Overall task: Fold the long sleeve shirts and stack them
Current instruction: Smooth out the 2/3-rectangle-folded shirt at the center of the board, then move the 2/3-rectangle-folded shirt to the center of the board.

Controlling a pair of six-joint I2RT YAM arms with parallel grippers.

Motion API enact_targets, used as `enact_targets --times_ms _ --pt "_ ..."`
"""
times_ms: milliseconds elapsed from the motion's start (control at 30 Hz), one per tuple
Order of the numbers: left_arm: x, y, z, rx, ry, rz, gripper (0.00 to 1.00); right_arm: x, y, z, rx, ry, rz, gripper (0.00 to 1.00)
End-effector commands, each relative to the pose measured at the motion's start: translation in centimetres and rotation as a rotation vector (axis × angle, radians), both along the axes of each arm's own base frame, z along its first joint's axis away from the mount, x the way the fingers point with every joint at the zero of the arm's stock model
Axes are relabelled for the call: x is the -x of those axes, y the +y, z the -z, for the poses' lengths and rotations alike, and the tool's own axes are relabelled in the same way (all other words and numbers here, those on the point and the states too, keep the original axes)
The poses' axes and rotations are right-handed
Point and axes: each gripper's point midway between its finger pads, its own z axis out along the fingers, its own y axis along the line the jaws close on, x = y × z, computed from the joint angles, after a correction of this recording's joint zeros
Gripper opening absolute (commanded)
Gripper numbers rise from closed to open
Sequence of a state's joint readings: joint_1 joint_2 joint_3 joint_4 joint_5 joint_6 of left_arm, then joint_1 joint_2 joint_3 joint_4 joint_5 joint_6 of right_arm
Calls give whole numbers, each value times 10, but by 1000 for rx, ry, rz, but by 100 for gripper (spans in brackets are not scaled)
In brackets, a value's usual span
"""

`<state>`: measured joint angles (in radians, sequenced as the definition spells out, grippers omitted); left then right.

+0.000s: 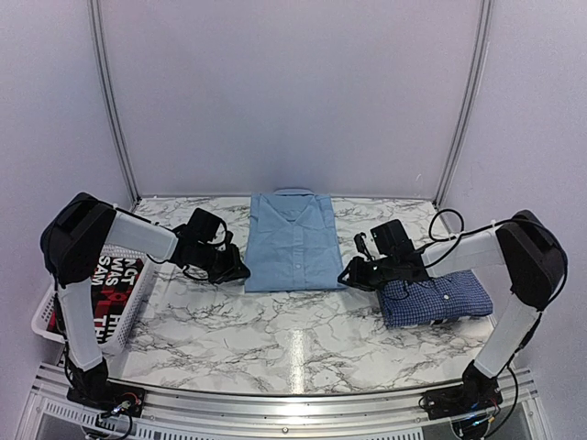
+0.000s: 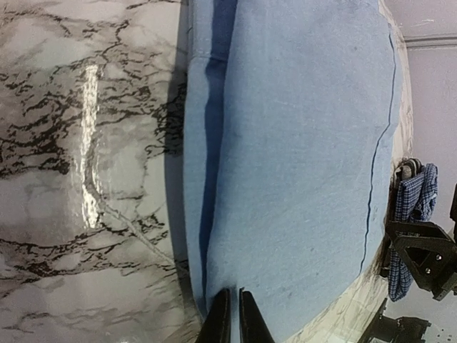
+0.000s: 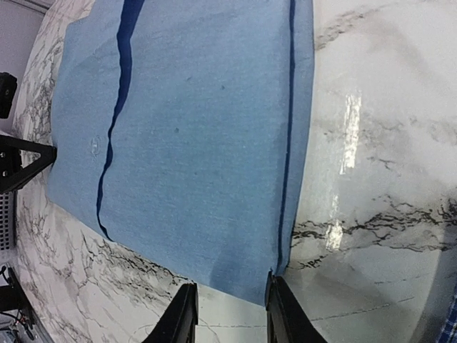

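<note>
The left hand [image 2: 234, 318] sits at the near left corner of a plain light blue collared button-up shirt [image 1: 293, 243], which lies folded into a neat rectangle, collar at the far end, on the white marble-patterned table [image 1: 275, 339]. The hand's two black fingers [image 2: 218, 321] are pressed almost together, with only a sliver of gap showing. They rest over the shirt's layered side edge, but it cannot be told whether any cloth is caught between them.

Facing it from the other side of the same shirt, the right hand [image 3: 232, 314] is partly open at the near right corner. The hem corner reaches into the gap beside one finger [image 3: 283, 314], and the hand holds nothing. The light blue cloth stretches flat ahead of both hands, filling the space between them.

Just behind the right hand, on its arm's side, lies a dark blue shirt with a fine white check [image 1: 436, 298], folded into a compact block on the table, with the arm passing over its far edge.

Well behind the left hand, past its arm at the table's edge, a white slotted plastic basket [image 1: 46, 321] holds a red-and-black garment with white letters [image 1: 119, 280].
</note>
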<state>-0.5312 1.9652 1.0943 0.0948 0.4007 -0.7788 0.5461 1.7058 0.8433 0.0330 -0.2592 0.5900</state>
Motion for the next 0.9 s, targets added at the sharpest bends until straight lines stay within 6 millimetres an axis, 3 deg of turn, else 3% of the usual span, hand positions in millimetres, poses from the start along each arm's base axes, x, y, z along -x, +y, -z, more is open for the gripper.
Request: enact_targets --times_ms 0,300,533,867 --pt "2 4 -11 2 -34 -7 6 2 -6 10 20 8 3 29" --pt "36 19 -18 7 -16 -31 25 3 -8 17 24 23 5 29" --pt "60 10 -3 20 21 -21 29 8 -12 27 18 47 12 29" --pt "56 1 -1 19 17 -38 29 8 -11 31 -3 56 15 29"
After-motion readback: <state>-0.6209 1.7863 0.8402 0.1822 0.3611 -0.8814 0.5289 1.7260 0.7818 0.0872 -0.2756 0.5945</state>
